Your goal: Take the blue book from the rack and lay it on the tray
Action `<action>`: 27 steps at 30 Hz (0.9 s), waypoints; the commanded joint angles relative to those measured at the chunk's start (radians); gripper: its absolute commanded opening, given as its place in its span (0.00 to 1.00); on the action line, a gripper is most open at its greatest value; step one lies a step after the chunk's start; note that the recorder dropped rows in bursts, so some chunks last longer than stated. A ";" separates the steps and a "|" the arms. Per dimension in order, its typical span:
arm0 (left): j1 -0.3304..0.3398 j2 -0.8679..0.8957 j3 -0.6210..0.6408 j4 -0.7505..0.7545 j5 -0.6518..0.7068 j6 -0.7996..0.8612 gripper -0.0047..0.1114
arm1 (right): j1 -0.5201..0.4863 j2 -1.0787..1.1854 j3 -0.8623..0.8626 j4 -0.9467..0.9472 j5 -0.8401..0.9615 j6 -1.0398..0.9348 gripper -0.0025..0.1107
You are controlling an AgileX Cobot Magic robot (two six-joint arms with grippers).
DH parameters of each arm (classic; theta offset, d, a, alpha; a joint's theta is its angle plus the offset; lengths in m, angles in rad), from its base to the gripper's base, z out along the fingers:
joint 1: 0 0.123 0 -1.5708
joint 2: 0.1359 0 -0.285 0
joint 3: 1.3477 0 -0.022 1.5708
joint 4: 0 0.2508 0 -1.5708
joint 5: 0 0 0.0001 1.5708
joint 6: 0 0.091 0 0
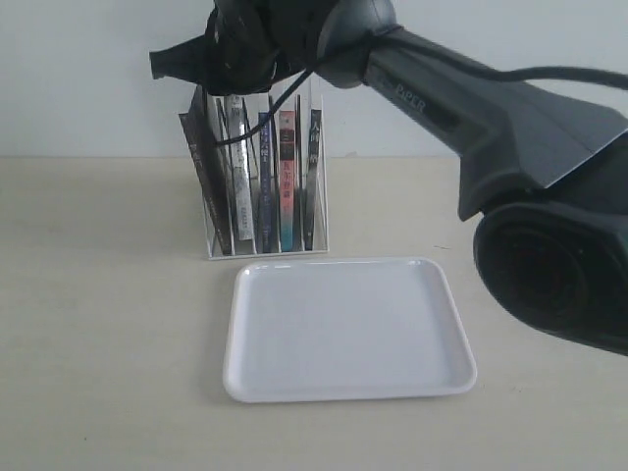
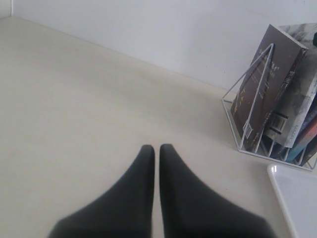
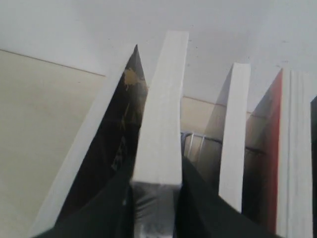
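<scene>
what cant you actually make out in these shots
- Right wrist view: the book in the right gripper shows only its page edge, so its title is unknown.
- Exterior view: the arm's wrist hides that grip above the rack.
- Left wrist view: the frame edge cuts off most of the tray.

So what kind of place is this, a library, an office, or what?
Probably a robot test bench, not a library: a plain tabletop against a blank white wall, just one small wire rack of books and a white tray, and a robot arm whose fingers grip a book.
</scene>
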State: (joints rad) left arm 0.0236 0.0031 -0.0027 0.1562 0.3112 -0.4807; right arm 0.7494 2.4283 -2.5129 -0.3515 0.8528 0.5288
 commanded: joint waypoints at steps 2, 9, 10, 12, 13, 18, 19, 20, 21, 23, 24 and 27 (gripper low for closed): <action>0.002 -0.003 0.003 0.001 -0.004 0.004 0.08 | -0.001 0.026 -0.012 -0.034 -0.111 -0.010 0.02; 0.002 -0.003 0.003 0.001 -0.004 0.004 0.08 | -0.001 0.043 -0.012 -0.003 -0.019 -0.015 0.02; 0.002 -0.003 0.003 0.001 -0.004 0.004 0.08 | -0.001 0.043 -0.012 0.007 0.007 -0.015 0.02; 0.002 -0.003 0.003 0.001 -0.004 0.004 0.08 | -0.001 0.043 -0.012 0.027 0.070 -0.018 0.02; 0.002 -0.003 0.003 0.001 -0.004 0.004 0.08 | -0.001 0.043 -0.012 0.044 0.094 -0.034 0.02; 0.002 -0.003 0.003 0.001 -0.004 0.004 0.08 | -0.001 0.043 -0.012 0.193 0.133 -0.167 0.06; 0.002 -0.003 0.003 0.001 -0.004 0.004 0.08 | -0.001 0.043 -0.012 0.222 0.133 -0.196 0.11; 0.002 -0.003 0.003 0.001 -0.004 0.004 0.08 | -0.001 0.043 -0.012 0.244 0.135 -0.219 0.16; 0.002 -0.003 0.003 0.001 -0.004 0.004 0.08 | -0.001 0.043 -0.012 0.268 0.138 -0.241 0.25; 0.002 -0.003 0.003 0.001 -0.004 0.004 0.08 | -0.001 0.043 -0.012 0.272 0.138 -0.245 0.40; 0.002 -0.003 0.003 0.001 -0.004 0.004 0.08 | -0.001 0.043 -0.012 0.270 0.138 -0.245 0.47; 0.002 -0.003 0.003 0.001 -0.004 0.004 0.08 | -0.001 0.040 -0.016 0.270 0.150 -0.245 0.53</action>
State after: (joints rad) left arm 0.0236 0.0031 -0.0027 0.1562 0.3112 -0.4807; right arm 0.7490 2.4714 -2.5304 -0.0971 0.9834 0.2947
